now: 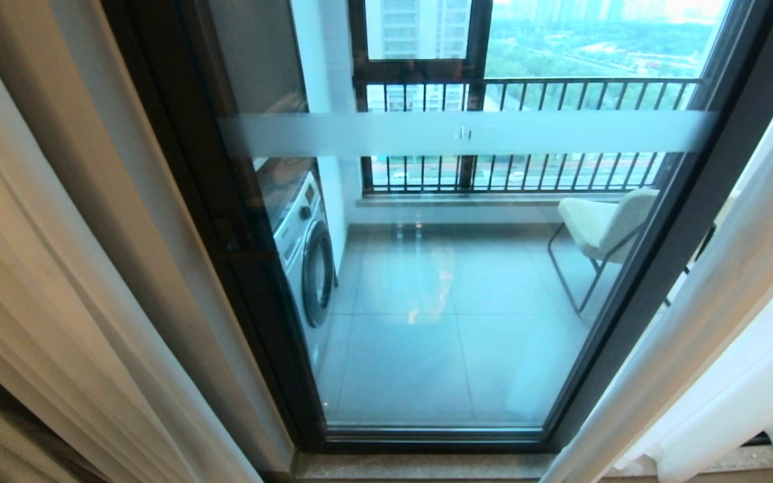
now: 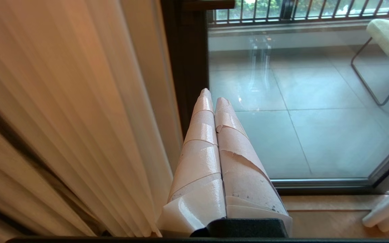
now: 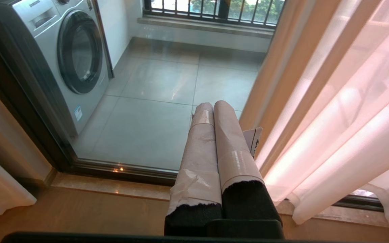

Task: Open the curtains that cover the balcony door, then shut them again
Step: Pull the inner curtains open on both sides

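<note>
The balcony door [image 1: 453, 302] stands uncovered in the middle of the head view, clear glass in a dark frame with a frosted stripe [image 1: 467, 133] across it. The curtains hang gathered at both sides: one panel [image 1: 58, 282] on the left, a sheer white one [image 1: 729, 288] on the right. Neither arm shows in the head view. My left gripper [image 2: 213, 98] is shut and empty, low beside the left curtain folds [image 2: 62, 101] without touching them. The right gripper [image 3: 213, 107] is also shut and empty, close to the sheer right panel [image 3: 349, 118].
Behind the glass are a washing machine [image 1: 306, 248] on the left, a pale chair [image 1: 604, 225] on the right and a black-barred railing [image 1: 527, 84]. A stone sill [image 1: 420, 466] runs along the door's foot, with wooden floor [image 3: 79, 212] in front.
</note>
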Robot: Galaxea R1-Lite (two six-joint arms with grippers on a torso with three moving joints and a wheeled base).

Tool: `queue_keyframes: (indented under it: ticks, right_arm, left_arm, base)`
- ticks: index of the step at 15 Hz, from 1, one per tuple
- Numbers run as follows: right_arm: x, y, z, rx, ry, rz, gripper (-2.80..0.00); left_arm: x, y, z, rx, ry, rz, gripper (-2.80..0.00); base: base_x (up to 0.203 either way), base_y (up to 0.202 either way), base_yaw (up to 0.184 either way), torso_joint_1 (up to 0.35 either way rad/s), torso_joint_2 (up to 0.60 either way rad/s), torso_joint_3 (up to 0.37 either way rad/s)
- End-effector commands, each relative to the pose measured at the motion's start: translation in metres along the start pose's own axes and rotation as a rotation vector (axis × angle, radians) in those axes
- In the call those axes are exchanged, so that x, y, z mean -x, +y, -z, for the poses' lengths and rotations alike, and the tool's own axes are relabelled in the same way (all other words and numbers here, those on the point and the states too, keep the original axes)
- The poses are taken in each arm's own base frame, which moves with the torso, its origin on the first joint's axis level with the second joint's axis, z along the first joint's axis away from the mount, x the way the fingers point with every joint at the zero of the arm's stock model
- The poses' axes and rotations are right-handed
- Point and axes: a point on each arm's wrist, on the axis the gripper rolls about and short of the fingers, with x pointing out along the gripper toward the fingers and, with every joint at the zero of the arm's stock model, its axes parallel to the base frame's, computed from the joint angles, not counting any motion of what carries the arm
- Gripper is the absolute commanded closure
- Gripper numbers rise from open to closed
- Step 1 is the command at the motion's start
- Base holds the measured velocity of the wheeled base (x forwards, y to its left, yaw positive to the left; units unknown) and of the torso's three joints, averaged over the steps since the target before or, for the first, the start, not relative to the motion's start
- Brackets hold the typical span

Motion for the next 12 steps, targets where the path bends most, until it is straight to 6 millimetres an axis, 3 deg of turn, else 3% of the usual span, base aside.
queue_keyframes:
  ticks: [1, 12]
  right_arm:
    - [0.0, 0.0, 0.0001, 0.001, 0.001, 0.0, 0.0]
    - [0.0, 0.0, 0.0001, 0.001, 0.0, -0.001, 0.0]
  left_arm:
    - [0.0, 0.0, 0.0003, 0.0, 0.001, -0.002, 0.0]
    - [0.0, 0.0, 0.0, 0.0, 0.0, 0.0, 0.0]
  base:
    - [0.0, -0.193, 0.0, 0.002, 0.0, 0.007]
    - [0.0, -0.19, 0.001, 0.002, 0.0, 0.0]
